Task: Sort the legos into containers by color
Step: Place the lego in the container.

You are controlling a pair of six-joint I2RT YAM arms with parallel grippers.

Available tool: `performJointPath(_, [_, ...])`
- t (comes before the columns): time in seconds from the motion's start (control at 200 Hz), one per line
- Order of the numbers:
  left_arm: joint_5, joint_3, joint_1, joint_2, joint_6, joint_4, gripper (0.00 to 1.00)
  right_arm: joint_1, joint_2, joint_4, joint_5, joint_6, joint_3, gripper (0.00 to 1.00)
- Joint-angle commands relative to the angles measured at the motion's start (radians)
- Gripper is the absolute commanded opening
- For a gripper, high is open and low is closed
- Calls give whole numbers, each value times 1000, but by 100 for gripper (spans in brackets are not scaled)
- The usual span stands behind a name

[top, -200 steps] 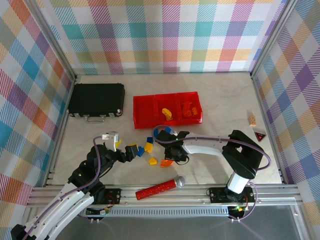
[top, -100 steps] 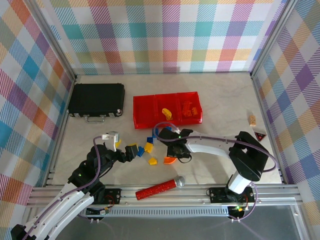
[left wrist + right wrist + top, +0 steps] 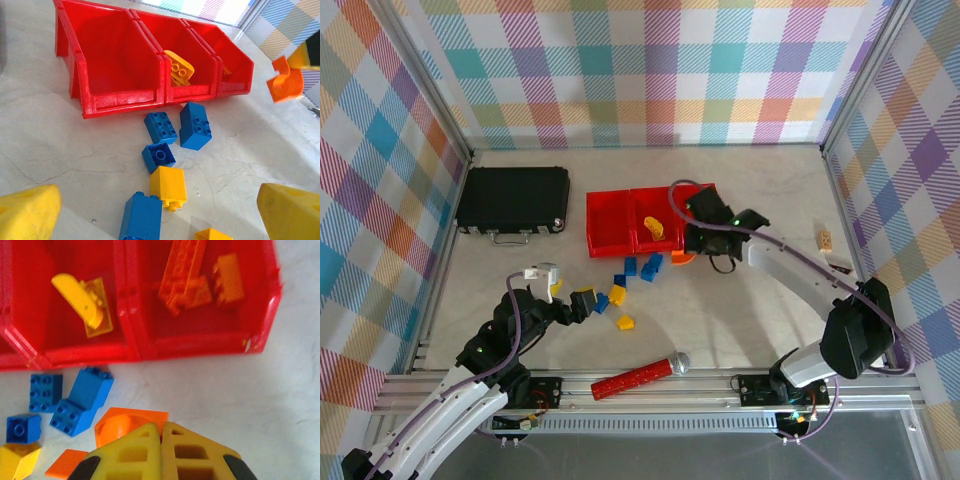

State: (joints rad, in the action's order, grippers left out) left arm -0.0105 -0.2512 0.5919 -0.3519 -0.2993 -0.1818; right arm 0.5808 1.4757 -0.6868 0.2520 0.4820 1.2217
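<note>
My right gripper (image 3: 692, 247) is shut on the orange arch (image 3: 682, 257), holding it above the table just in front of the containers (image 3: 605, 225). The arch (image 3: 131, 427) shows under the closed fingertips (image 3: 150, 445) and hangs in the air in the left wrist view (image 3: 285, 82). The left bin (image 3: 115, 50) is empty, the middle one holds a yellow brick (image 3: 82, 305), and the right one holds orange bricks (image 3: 195, 277). Blue bricks (image 3: 195, 125) and two yellow bricks (image 3: 168, 186) lie loose in front. My left gripper (image 3: 160, 212) stands open near them, holding nothing.
A flat black case (image 3: 512, 198) lies at the back left. A red stick with a silver tip (image 3: 640, 375) lies near the front rail. A small tan block (image 3: 825, 240) sits by the right wall. Checked walls close in three sides.
My right gripper has lifted the orange arch off the table near the loose bricks and carried it back and to the right, up to the bins. The left arm has not moved.
</note>
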Motion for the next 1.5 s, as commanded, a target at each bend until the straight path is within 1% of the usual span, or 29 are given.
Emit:
performJointPath(0.0, [-8, -2, 13, -1, -10, 5, 100, -83, 82, 34, -106, -250, 86, 0])
performJointPath(0.09, [-9, -3, 12, -6, -11, 2, 100, -129, 181, 7, -122, -356, 185, 0])
performJointPath(0.205, [-15, -5, 13, -10, -11, 2, 100, -159, 304, -36, -131, -474, 317, 0])
performJointPath(0.33, [-23, -7, 13, -20, -14, 4, 100, -180, 414, -78, -75, -557, 440, 0])
performJointPath(0.4, [-25, -8, 13, -26, -14, 5, 100, -197, 461, -88, -62, -572, 495, 0])
performJointPath(0.42, [-25, -8, 12, -29, -14, 5, 100, -202, 472, -95, -60, -606, 510, 0])
performJointPath(0.675, [-32, -13, 13, -58, -14, 15, 100, -219, 629, -140, -1, -683, 670, 0])
performJointPath(0.915, [-36, -38, 13, -96, -27, -8, 100, -218, 708, -131, -1, -704, 717, 0])
performJointPath(1.015, [-44, -56, 13, -124, -49, -40, 100, -219, 708, -125, -4, -696, 720, 9])
performJointPath(1.045, [-49, -62, 14, -135, -57, -49, 100, -219, 706, -126, -6, -693, 721, 13])
performJointPath(1.09, [-62, -66, 17, -146, -68, -61, 100, -219, 705, -126, -1, -684, 723, 23])
performJointPath(1.155, [-77, -78, 21, -159, -87, -81, 100, -219, 700, -133, 0, -668, 732, 33])
performJointPath(1.205, [-88, -90, 25, -166, -101, -87, 100, -219, 689, -139, -1, -650, 737, 45])
performJointPath(1.215, [-90, -93, 27, -168, -104, -114, 100, -220, 688, -140, -2, -647, 736, 47])
performJointPath(1.255, [-101, -104, 33, -173, -117, -141, 100, -219, 675, -145, -6, -632, 737, 53])
performJointPath(1.33, [-106, -127, 47, -181, -139, -175, 100, -219, 645, -156, -17, -597, 734, 59])
performJointPath(1.365, [-110, -138, 55, -186, -147, -190, 100, -219, 630, -164, -22, -588, 733, 60])
performJointPath(1.38, [-114, -144, 59, -188, -150, -196, 100, -219, 621, -169, -26, -553, 732, 60])
performJointPath(1.495, [-157, -194, 100, -225, -165, -254, 100, -219, 524, -177, -87, -457, 679, 62])
